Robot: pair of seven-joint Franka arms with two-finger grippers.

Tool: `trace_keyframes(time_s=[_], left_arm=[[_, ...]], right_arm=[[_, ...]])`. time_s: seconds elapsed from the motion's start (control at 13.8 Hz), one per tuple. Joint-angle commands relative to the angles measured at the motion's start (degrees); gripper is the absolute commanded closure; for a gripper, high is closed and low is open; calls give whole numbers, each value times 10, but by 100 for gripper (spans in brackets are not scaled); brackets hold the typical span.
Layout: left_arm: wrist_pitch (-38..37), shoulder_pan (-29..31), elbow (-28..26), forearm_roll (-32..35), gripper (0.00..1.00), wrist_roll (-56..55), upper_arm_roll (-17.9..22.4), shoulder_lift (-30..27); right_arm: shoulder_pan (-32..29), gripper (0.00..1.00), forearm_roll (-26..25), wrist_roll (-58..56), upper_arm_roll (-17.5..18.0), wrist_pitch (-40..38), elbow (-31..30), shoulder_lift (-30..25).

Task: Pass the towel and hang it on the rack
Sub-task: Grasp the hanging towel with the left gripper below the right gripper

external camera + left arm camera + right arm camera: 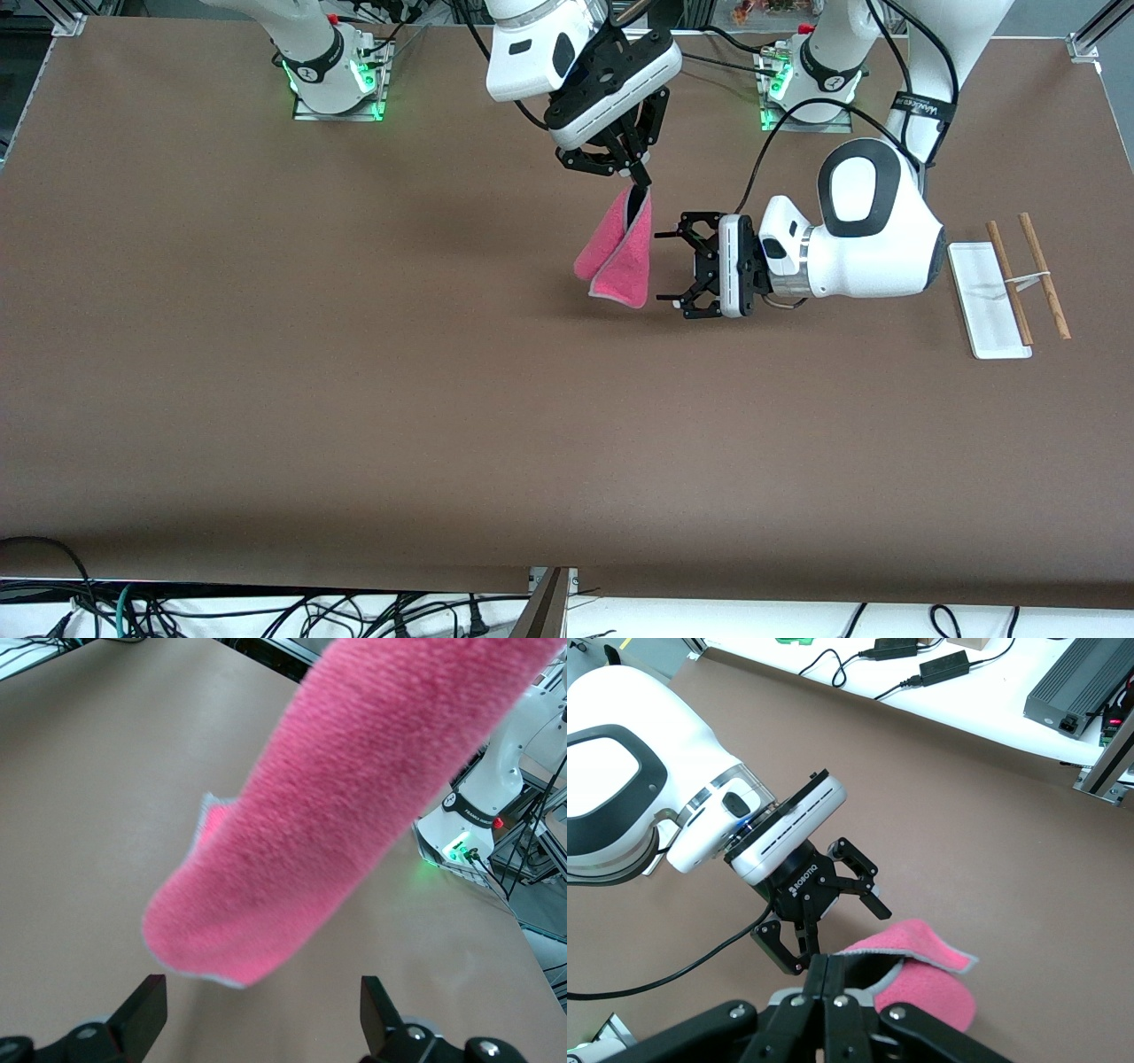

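Pink towel (617,254) beside left claw (666,270)

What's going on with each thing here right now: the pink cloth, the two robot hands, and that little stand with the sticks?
towel: pinched at its top, hanging folded in the air over the table, not yet on the rack.
right hand: shut on the towel's top.
left hand: open, turned sideways beside the hanging towel, not gripping it.
rack: standing on the table at the left arm's end, nothing on its rods.
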Motion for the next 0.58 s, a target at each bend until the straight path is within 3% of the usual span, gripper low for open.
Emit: trace_keyframes(time_s=[0.0, 0.36, 0.44, 0.51], left_arm=[[6, 1, -14, -20, 4, 28, 0, -14], [34, -1, -9, -20, 2, 31, 0, -11], [39, -1, -9, -21, 6, 41, 0, -11], [42, -2, -10, -27, 19, 55, -1, -11]], right_arm=[[6, 100, -9, 7, -3, 5, 9, 4], [6, 100, -9, 7, -3, 5, 9, 5], [6, 100, -9, 7, -3, 5, 9, 5], [6, 100, -9, 7, -3, 5, 9, 5]])
